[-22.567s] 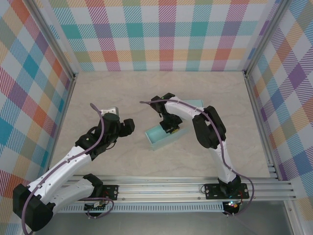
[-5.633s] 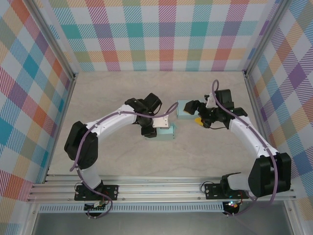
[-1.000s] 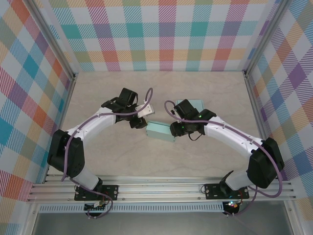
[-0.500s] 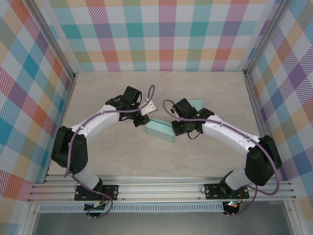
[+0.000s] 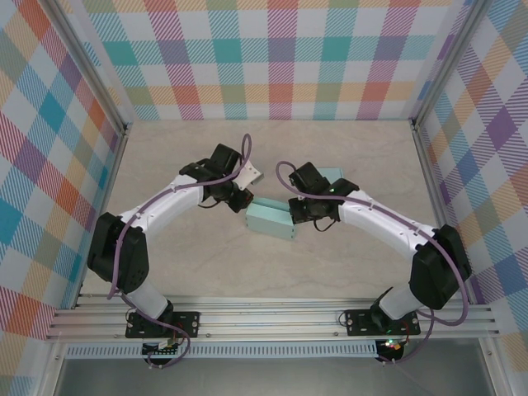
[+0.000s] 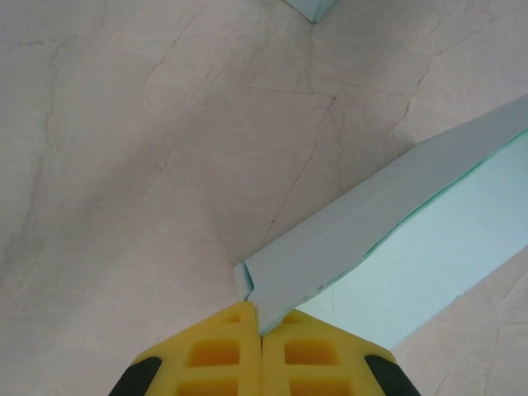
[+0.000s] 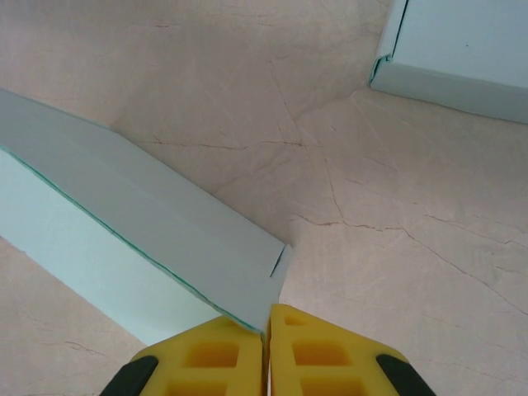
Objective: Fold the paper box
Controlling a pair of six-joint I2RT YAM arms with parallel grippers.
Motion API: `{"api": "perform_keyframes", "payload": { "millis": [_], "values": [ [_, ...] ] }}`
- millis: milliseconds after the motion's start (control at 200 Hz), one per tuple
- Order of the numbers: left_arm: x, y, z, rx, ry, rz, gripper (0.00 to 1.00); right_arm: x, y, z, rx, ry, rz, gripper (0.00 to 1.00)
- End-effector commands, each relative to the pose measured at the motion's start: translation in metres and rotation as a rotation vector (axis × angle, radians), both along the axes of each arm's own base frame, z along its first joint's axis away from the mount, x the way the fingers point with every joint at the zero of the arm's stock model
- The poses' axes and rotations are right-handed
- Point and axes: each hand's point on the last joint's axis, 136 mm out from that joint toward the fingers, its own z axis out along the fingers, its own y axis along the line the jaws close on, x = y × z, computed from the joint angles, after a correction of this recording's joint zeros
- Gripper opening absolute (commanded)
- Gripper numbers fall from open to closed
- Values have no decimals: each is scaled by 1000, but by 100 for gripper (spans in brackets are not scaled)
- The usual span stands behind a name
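The pale teal paper box (image 5: 271, 219) is held up above the table's middle, between my two arms. My left gripper (image 5: 242, 199) is at its left end. In the left wrist view the yellow fingers (image 6: 216, 353) are shut on the corner of the box's wall (image 6: 355, 231). My right gripper (image 5: 301, 211) is at the right end. In the right wrist view that gripper (image 7: 266, 323) is shut on the corner of the box's wall (image 7: 157, 239), beside a small side flap (image 7: 282, 261).
A second teal box part (image 5: 333, 175) lies flat just behind the right arm, seen also as the box part (image 7: 462, 49) and as a corner (image 6: 310, 7). Checked walls and metal rails enclose the marble tabletop (image 5: 198, 264).
Over the last second the left gripper closed on the box's left end, the left wrist swinging up and right. The box barely shifted.
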Motion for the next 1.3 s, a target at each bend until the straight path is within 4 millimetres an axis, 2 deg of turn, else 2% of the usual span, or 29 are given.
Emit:
{"api": "perform_keyframes", "payload": {
  "millis": [0, 275, 500, 755, 800, 955, 1100, 1295],
  "values": [
    [-12, -30, 21, -128, 70, 67, 0, 12, 32, 24, 156, -30, -12, 8],
    [-16, -49, 18, -251, 141, 263, 0, 18, 46, 20, 226, -10, -45, 8],
    [-14, -41, 20, -297, 94, 411, 0, 22, 50, 25, 255, -25, -64, 8],
    [-19, -30, 24, -291, -25, 460, 0, 29, 55, 33, 284, -64, -82, 7],
    [-15, -32, 30, -318, -63, 462, 0, 31, 55, 34, 285, -74, -85, 7],
    [-17, -33, 28, -324, -104, 476, 0, 34, 61, 38, 305, -85, -83, 7],
    [-16, -33, 21, -315, -119, 501, 0, 33, 63, 29, 284, -86, -71, 6],
    [-15, -25, 13, -334, -148, 558, 0, 24, 56, 0, 270, -83, -74, 1]
  ]
}}
